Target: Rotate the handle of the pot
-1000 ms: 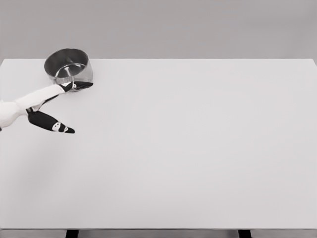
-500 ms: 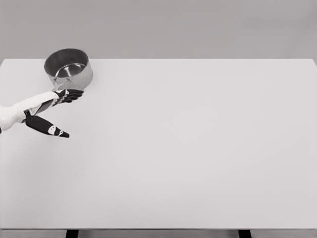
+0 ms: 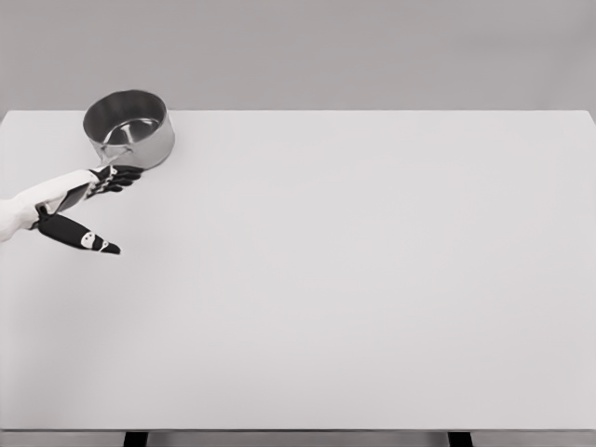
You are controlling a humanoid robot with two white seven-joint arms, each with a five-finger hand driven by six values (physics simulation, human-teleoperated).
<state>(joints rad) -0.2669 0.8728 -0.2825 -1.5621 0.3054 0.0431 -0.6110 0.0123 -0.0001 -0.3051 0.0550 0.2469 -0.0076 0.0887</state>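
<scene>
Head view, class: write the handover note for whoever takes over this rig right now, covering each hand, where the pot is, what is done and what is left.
Left hand: at the table's left edge, just in front of the pot, fingers spread, holding nothing; it has drawn back from the pot over the last second.
Right hand: not in view.
Pot: upright at the far left corner of the table. Its handle cannot be made out clearly.
Done: the hand was at the pot a second ago; whether the handle turned far enough cannot be told.
Left: check the handle's direction, then re-approach if needed.
</scene>
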